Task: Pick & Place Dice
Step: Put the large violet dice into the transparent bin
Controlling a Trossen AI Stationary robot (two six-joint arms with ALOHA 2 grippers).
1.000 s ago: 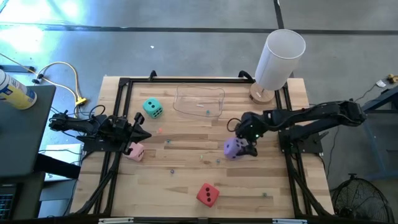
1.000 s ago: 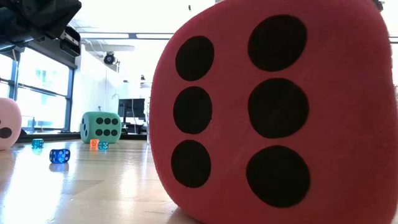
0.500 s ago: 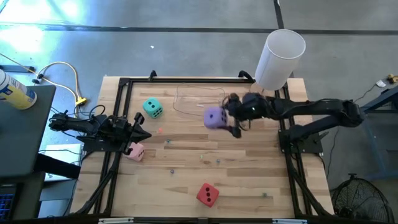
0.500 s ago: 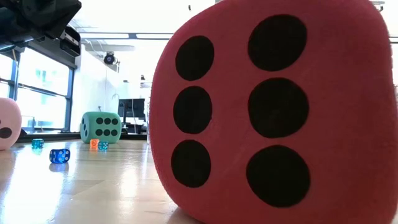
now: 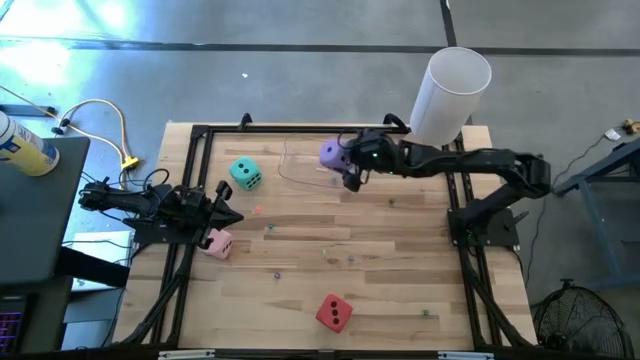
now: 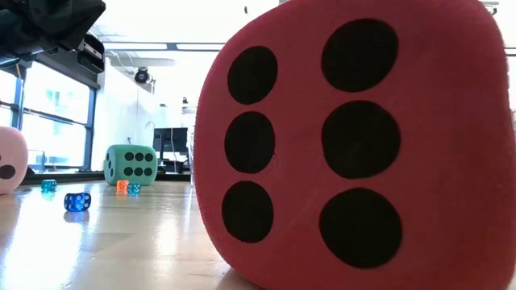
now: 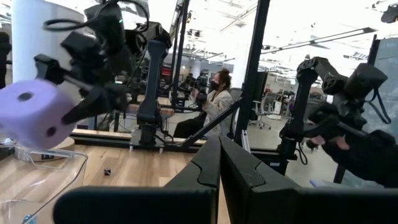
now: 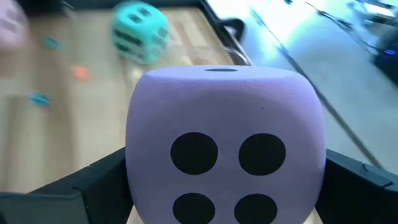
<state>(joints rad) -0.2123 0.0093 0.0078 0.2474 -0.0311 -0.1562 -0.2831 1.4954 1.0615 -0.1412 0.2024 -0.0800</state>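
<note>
Your right gripper [image 5: 345, 165] is clamped on the soft purple cube die with dark pips [image 5: 332, 154], carrying it in the upper middle of the high view, over the clear, thin-walled plastic tray [image 5: 300, 172] that sits near the far edge of the wooden slatted table [image 5: 300, 300]. The relation that matters is die to tray: from above the die overlaps the tray's right-hand rim, so the tray's centre lies a little further left in the frame, and I judge a short push that way would come before a release. The right wrist view shows what the overhead cannot: both dark fingers [image 8: 87, 186] press the die's opposite sides, four pips facing the camera. The left wrist view gives height, with the die hanging clear above the tray wall. Your left gripper [image 5: 222, 205] waits at centre-left with its fingers together, just above the pink die [image 5: 217, 243]. The teal die [image 5: 245, 174] lies left of the tray; the red die [image 5: 334, 313] sits low in the frame, filling the low view.
</note>
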